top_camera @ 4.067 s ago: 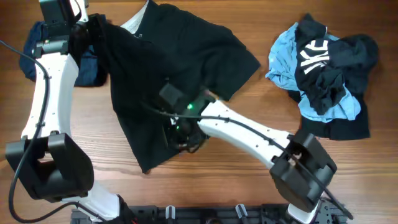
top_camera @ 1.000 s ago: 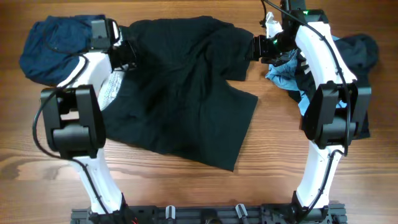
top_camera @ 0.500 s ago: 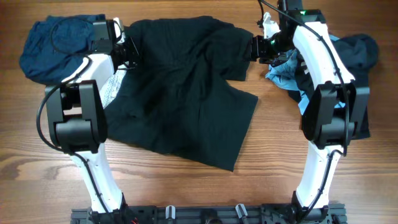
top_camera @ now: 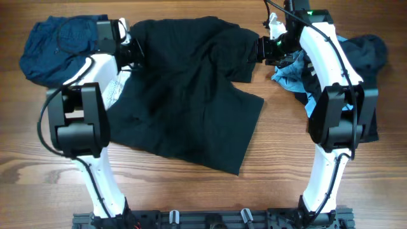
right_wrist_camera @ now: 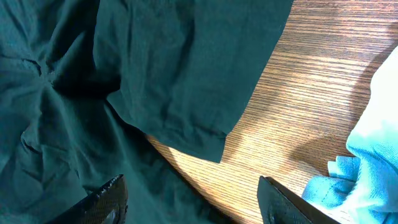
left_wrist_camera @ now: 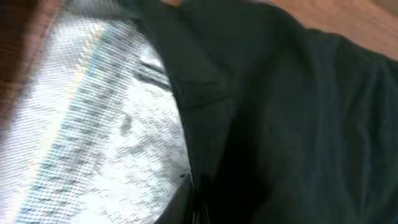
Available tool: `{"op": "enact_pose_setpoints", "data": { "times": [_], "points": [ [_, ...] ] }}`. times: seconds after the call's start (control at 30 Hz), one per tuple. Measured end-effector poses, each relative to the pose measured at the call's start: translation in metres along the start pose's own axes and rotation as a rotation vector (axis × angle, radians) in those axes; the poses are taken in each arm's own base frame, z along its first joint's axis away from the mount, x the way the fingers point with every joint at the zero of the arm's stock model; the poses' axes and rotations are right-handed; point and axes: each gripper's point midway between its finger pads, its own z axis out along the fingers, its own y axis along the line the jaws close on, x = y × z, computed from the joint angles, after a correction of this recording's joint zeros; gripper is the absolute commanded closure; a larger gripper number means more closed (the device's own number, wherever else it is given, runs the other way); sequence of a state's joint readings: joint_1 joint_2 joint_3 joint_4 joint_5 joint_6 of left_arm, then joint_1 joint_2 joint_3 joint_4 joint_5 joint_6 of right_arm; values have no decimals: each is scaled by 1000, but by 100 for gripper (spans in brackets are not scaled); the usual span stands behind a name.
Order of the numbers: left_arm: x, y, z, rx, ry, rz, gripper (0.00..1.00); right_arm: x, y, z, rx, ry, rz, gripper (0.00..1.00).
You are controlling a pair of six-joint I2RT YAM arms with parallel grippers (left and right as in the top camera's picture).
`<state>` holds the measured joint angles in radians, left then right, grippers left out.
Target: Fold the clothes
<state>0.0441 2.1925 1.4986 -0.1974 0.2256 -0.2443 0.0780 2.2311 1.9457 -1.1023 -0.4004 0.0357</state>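
The large black garment [top_camera: 191,95] lies spread across the middle of the table, its pale grey lining [top_camera: 113,89] showing at its left edge. My left gripper [top_camera: 133,52] is shut on the garment's upper left corner. In the left wrist view, grey lining [left_wrist_camera: 106,124] and black cloth [left_wrist_camera: 292,124] fill the frame right up to the jaws. My right gripper [top_camera: 258,49] stands open at the garment's right sleeve [right_wrist_camera: 186,74]. Its fingers [right_wrist_camera: 106,199] straddle the cloth edge and bare wood without holding anything.
A navy-blue garment [top_camera: 54,51] lies bunched at the back left, behind the left arm. A pile of light-blue and black pieces [top_camera: 343,63] sits at the back right, and a light-blue corner [right_wrist_camera: 367,174] lies close beside my right gripper. Bare wooden table [top_camera: 286,152] runs along the front.
My left gripper has come well down and to the front right, and has just closed again on the black garment's upper left corner. The right arm has moved out to the garment's right sleeve and its gripper has opened wider.
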Motion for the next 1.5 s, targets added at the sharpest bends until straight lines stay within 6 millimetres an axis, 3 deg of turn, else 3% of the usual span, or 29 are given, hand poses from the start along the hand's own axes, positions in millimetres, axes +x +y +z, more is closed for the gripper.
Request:
{"op": "enact_pose_setpoints", "data": {
  "times": [0.07, 0.13, 0.23, 0.3, 0.33, 0.4, 0.43, 0.57, 0.67, 0.77, 0.83, 0.9, 1.0, 1.13, 1.23, 1.27, 1.33, 1.4, 1.43, 1.5],
  "points": [
    [-17, 8, -13, -22, -27, -4, 96, 0, 0, 0, 0, 0, 0, 32],
    [-53, 13, -43, -40, -94, 6, 96, 0, 0, 0, 0, 0, 0, 32],
    [-91, 13, -73, -54, -180, 23, 96, 0, 0, 0, 0, -1, 0, 32],
    [-106, 13, -86, -63, -220, 36, 70, 0, 0, 0, 0, -1, 0, 28],
    [-105, 15, -88, -74, -216, 47, 48, -1, 0, 0, 0, -2, -1, 26],
    [-99, 22, -87, -109, -189, 47, 22, -1, 0, 0, 0, -4, -2, 20],
    [-94, 26, -87, -132, -173, 42, 15, -1, 0, 0, -1, -4, -3, 19],
    [-71, 48, -88, -245, -82, 25, 1, 4, 0, 0, 1, 16, 3, 16],
    [-37, 62, -96, -318, 57, 7, 0, 19, -1, -1, 2, 75, 30, 15],
    [-2, 66, -116, -362, 202, -19, 1, 28, -2, -2, 4, 111, 47, 19],
    [12, 63, -139, -377, 265, -32, 0, 37, -1, -4, 6, 148, 66, 22],
    [14, 57, -159, -381, 273, -41, 0, 41, 1, -10, 6, 155, 77, 22],
    [16, 43, -210, -387, 256, -79, 0, 43, 14, -44, 16, 107, 84, 21],
    [21, 25, -279, -387, 189, -125, 0, 64, 37, -121, 101, 9, 94, 18],
    [40, 22, -305, -407, 231, -159, 0, 84, 60, -152, 130, -47, 79, 18],
    [48, 23, -308, -418, 263, -169, 0, 93, 68, -153, 128, -42, 74, 18],
    [63, 26, -311, -440, 326, -199, 0, 118, 78, -136, 116, 12, 64, 18],
    [78, 30, -313, -465, 380, -233, 0, 139, 85, -104, 101, 78, 75, 18],
    [89, 35, -313, -486, 418, -265, 0, 170, 84, -75, 110, 177, 77, 17],
    [96, 40, -310, -497, 435, -286, 0, 189, 89, -49, 86, 191, 70, 17]
  ]
}}
